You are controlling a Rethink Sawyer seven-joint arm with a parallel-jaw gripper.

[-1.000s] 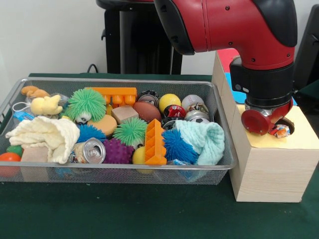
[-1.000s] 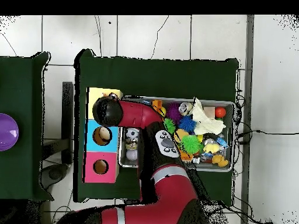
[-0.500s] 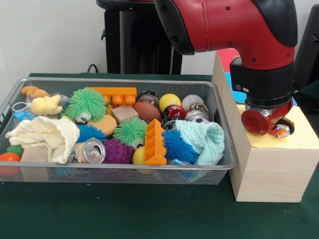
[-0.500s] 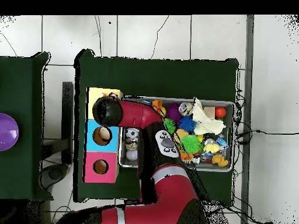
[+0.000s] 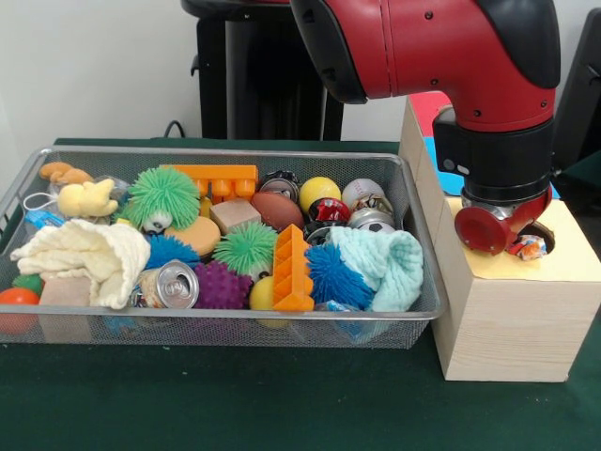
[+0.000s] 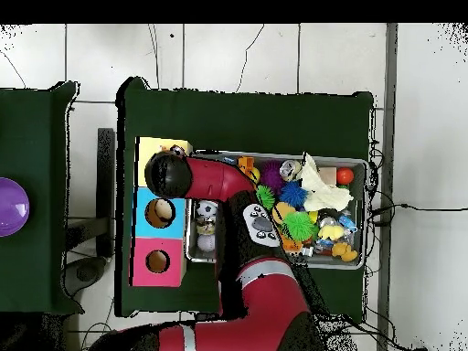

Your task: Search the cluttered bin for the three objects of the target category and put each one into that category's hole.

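Item: my gripper [image 5: 522, 246] over yellow-surround hole [image 5: 543, 242], box at bin's [image 5: 225, 156] 3 o'clock; snack packet [image 5: 529, 247] at hole's mouth, lined up for drop; pinching or released, can't tell; wrist blocks view overhead.
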